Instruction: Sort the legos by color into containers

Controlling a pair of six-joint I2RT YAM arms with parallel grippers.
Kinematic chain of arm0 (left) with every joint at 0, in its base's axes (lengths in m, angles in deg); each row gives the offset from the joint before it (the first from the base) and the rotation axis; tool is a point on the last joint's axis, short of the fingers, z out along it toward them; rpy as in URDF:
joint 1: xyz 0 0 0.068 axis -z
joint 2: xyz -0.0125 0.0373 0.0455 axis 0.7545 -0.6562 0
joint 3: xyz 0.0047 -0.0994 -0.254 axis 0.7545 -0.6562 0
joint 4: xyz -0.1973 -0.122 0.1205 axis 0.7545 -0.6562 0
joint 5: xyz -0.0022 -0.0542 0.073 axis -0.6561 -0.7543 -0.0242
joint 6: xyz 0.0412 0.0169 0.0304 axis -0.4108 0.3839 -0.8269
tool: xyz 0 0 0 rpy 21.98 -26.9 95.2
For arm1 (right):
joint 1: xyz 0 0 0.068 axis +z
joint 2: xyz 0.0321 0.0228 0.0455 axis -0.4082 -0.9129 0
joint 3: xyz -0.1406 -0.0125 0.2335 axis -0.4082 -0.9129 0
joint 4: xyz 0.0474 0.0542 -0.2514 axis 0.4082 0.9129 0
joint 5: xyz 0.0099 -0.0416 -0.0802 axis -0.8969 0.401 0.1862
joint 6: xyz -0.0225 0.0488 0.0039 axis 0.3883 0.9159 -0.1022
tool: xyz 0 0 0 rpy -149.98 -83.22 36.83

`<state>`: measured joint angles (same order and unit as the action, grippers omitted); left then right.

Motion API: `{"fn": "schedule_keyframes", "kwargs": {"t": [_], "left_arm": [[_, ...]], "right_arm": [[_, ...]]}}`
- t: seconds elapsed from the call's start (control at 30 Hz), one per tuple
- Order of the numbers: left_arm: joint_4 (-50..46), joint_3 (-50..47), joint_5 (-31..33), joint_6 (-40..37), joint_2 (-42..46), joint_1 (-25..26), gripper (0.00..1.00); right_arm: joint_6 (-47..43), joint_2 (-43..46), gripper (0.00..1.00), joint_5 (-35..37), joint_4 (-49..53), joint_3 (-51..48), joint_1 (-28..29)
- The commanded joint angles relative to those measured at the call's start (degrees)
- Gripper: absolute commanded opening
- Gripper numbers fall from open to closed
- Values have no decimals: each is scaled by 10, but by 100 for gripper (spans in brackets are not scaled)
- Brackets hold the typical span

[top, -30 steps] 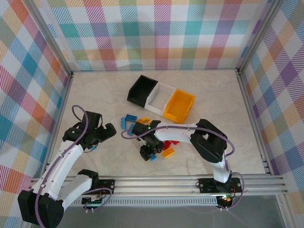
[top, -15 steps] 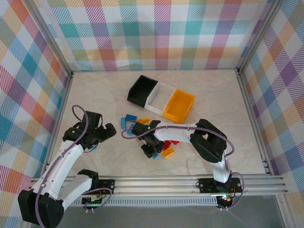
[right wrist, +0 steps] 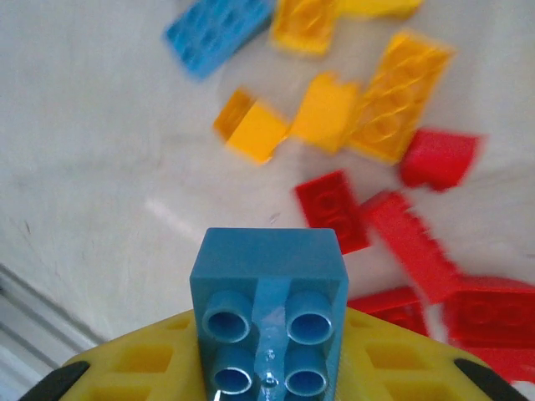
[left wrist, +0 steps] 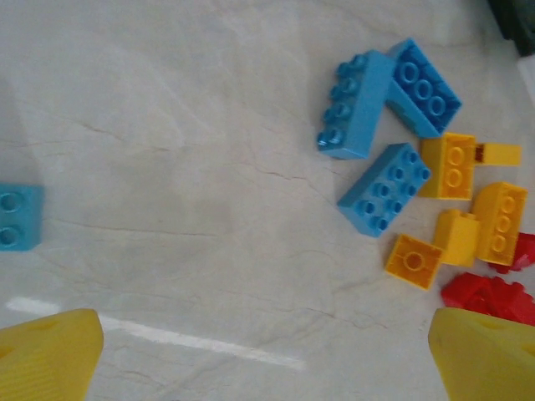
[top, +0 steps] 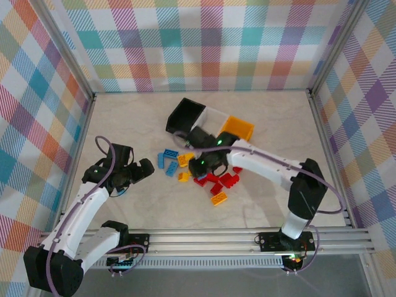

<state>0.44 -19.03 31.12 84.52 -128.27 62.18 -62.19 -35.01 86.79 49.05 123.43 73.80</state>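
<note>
The right pincer (top: 205,163) grips a blue brick (right wrist: 269,288), its studs turned to the wrist camera, over the loose legos (top: 213,180) that lie on the surface (top: 124,124) just on the near side of the containers (top: 185,106). The right arm (top: 266,164) hides much of that row from above: the black bin (top: 183,117) is plain, the white bin (top: 215,114) is a sliver, and the yellow-orange bin (top: 241,127) loses its near edge. Below the held brick, the legos are somewhat blurred but their shapes still read. The left pincer (top: 140,169), well to the near-left of the containers, is spread wide and holds nothing, its fingers (left wrist: 50,355) cut off at the frame's bottom corners. In its view, a lone blue brick (left wrist: 18,215) and some red bricks (left wrist: 493,294) are cropped.
</note>
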Motion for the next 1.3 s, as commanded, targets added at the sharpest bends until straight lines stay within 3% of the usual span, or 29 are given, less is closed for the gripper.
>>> {"fn": "schedule_keyframes", "kwargs": {"t": [0.0, 0.2, 0.33, 0.73, 1.17, 1.27], "left_arm": [[36, 21, -64, -18, -31, -6, 100], [55, 25, -88, -14, -54, 11, 100], [50, 17, -91, -10, -46, 18, 100], [15, 9, -72, -20, -23, 18, 100], [21, 20, -66, -20, -57, 18, 100], [8, 32, -48, -18, -71, 18, 100]], "right_arm": [[20, 7, 35, -27, 21, 33, -80], [18, -59, 34, -40, 29, 76, -192], [10, -110, 33, -40, 20, 104, -229], [6, -247, 32, -5, 67, 192, -275], [-47, -266, 34, 42, 84, 180, -326], [-59, -264, 38, 37, 83, 181, -335]]}}
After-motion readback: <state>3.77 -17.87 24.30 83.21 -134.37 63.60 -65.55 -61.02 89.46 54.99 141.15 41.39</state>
